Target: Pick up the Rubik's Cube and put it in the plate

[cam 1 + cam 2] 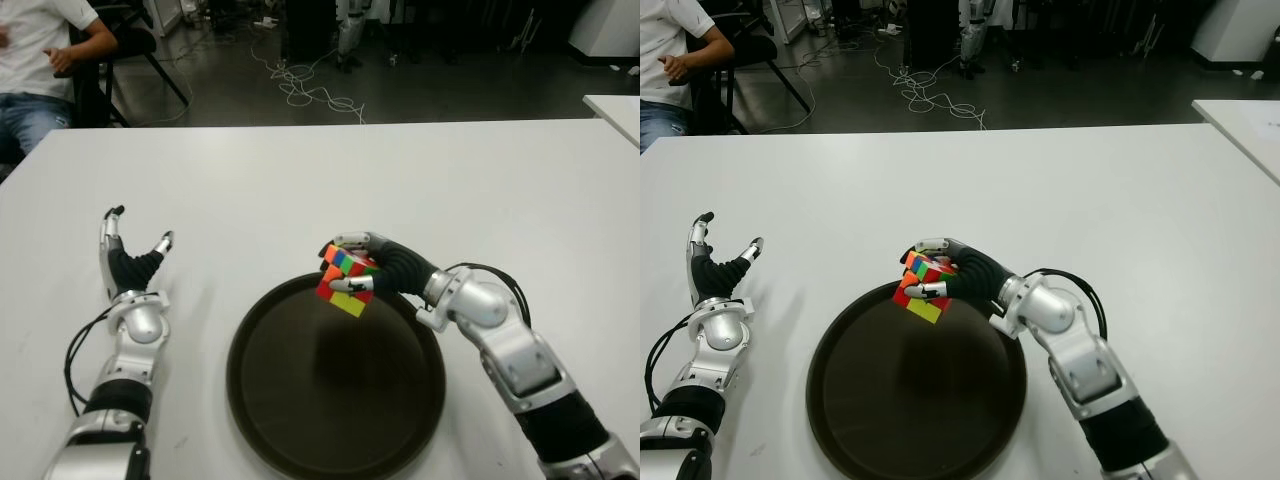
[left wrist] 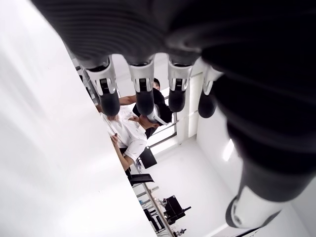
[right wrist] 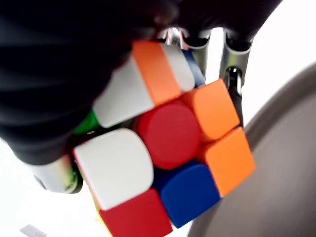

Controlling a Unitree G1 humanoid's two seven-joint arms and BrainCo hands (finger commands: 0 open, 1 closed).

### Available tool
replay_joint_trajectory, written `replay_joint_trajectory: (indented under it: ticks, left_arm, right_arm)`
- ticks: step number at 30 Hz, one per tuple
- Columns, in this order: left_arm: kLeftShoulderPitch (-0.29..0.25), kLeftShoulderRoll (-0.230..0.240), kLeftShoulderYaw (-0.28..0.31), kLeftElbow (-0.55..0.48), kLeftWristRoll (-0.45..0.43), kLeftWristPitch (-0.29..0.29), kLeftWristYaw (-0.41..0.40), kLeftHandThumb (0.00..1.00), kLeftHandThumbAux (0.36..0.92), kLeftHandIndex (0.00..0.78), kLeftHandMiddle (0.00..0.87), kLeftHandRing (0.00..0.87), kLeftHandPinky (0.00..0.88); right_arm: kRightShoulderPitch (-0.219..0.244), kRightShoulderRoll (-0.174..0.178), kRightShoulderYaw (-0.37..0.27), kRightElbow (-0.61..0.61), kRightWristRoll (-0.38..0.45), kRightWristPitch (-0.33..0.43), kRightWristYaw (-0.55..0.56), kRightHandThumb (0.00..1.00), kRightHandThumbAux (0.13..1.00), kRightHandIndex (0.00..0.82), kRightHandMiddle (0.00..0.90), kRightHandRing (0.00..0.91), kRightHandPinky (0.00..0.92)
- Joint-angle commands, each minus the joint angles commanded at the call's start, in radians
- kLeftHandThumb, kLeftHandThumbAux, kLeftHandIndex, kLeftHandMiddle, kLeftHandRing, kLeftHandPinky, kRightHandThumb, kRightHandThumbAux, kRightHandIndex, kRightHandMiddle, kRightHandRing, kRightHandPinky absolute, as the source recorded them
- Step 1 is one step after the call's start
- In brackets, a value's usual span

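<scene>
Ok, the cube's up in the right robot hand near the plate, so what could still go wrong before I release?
1. The multicoloured Rubik's Cube hangs over the far rim of the round dark plate, not its middle. Released here, it might clip the rim and tumble onto the white table.
2. It is held tilted in the right robot hand, so it would likely land on an edge and roll.
3. The left robot hand shows open, left of the plate, too far off to catch it.

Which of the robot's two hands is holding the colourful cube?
The right hand: its fingers are wrapped around the Rubik's Cube above the far rim of the dark plate. The left hand is open and holds nothing.
</scene>
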Motion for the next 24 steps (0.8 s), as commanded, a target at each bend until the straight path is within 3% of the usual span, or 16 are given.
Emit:
replay_joint_trajectory:
  ticks: [13,20,24]
  left_arm:
    - [-0.004,-0.004,0.002,0.004,-0.002,-0.003,0.0,0.0,0.749,0.049,0.067,0.054,0.036]
    - [-0.005,-0.009,0.008,0.008,-0.012,-0.011,0.002,0.0,0.755,0.043,0.06,0.046,0.031]
    - [-0.005,-0.011,0.009,0.006,-0.014,-0.011,0.004,0.0,0.76,0.045,0.065,0.05,0.032]
  right_arm:
    - [-0.007,0.009,0.0,0.078,-0.046,-0.159,-0.016,0.684,0.727,0.439,0.817,0.833,0.822]
    - [-0.022,-0.001,0.002,0.141,-0.051,-0.293,-0.003,0.681,0.728,0.438,0.815,0.834,0.835]
    - [-0.026,0.005,-0.007,0.175,-0.02,-0.358,0.019,0.678,0.729,0.432,0.739,0.779,0.773]
